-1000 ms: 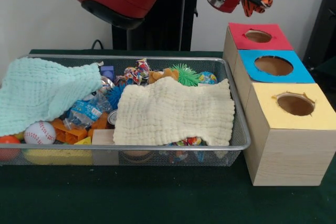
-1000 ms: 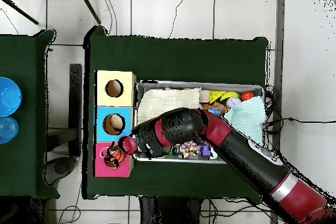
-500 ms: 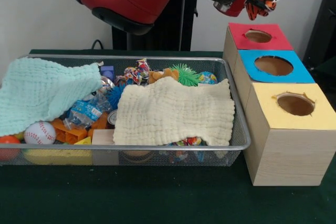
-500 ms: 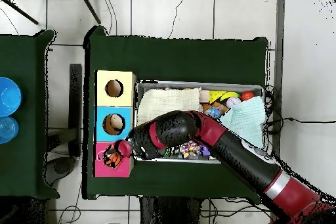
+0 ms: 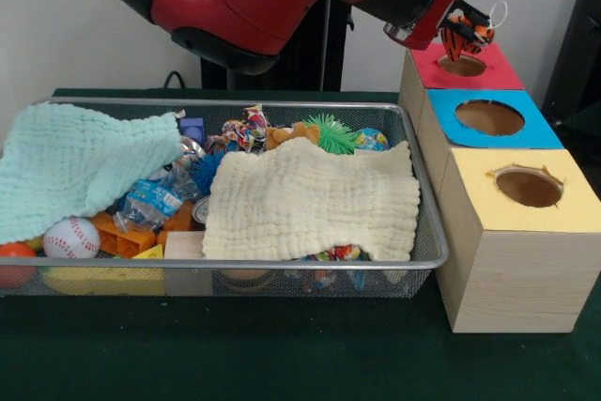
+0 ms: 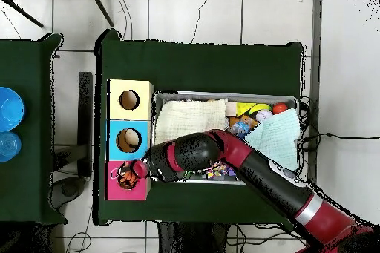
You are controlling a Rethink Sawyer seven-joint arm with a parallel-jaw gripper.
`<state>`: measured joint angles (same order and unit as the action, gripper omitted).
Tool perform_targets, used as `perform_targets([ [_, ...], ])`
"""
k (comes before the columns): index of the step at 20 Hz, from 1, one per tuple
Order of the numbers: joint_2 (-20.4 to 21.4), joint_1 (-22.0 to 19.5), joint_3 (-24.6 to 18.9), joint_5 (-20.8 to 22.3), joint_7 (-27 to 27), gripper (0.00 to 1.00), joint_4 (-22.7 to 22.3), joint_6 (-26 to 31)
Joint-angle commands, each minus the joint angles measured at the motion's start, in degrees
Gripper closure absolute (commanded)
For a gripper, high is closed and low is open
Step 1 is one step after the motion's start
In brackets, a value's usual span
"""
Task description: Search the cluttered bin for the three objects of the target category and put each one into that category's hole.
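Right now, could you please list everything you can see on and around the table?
bin: one, silver mesh, table centre
boxes: three, wooden, in a row beside the bin; faces red, blue, yellow, each with a round hole
cloths: two in the bin, mint and cream
baseball: one, white, in the bin
clutter: mixed toys under and between the cloths
bowls: blue, on the side table
tiger toy: one, orange striped, over the red hole
gripper: holding the tiger toy; fingers hidden
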<state>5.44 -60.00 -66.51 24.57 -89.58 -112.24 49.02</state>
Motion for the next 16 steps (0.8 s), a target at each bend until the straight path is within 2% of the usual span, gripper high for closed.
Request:
perform_targets([
  [1, -3.8, -1.7, 3.0, 5.1, 12.2, 1.0, 0.8, -2.1],
  [16, -8.0, -0.8, 4.9, 7.1, 11.1, 1.0, 1.9, -0.4],
])
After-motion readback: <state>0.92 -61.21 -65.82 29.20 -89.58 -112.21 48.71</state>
